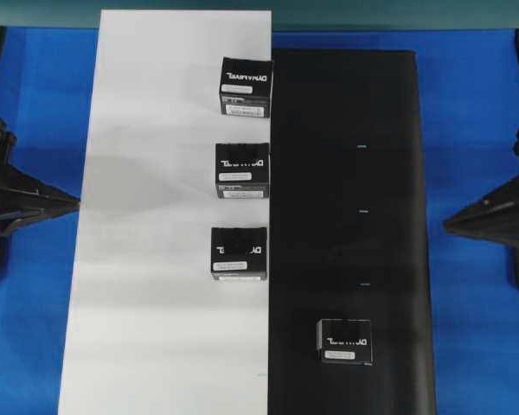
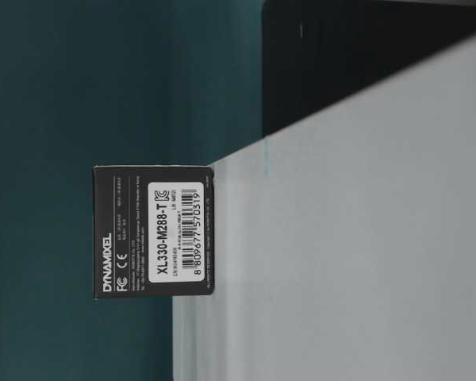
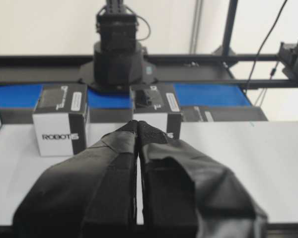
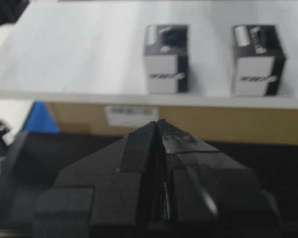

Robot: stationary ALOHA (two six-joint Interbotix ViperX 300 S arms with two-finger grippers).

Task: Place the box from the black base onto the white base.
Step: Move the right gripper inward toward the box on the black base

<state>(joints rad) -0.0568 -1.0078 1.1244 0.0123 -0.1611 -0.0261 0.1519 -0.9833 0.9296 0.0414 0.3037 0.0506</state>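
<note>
One black box (image 1: 345,341) with white lettering lies on the black base (image 1: 372,173), near its front end. Three look-alike boxes stand on the white base (image 1: 156,216) along its right edge, from the back (image 1: 246,86) to the middle (image 1: 242,170). My left gripper (image 1: 69,204) (image 3: 138,124) is shut and empty, at the white base's left side, pointing at two of those boxes (image 3: 156,111). My right gripper (image 1: 450,225) (image 4: 159,123) is shut and empty, at the black base's right edge, well apart from the box on it.
Blue table (image 1: 476,130) shows on both sides of the two bases. The table-level view is turned sideways and shows one labelled box (image 2: 155,230) on the white base (image 2: 365,254). The opposite arm's base (image 3: 116,54) stands across the table.
</note>
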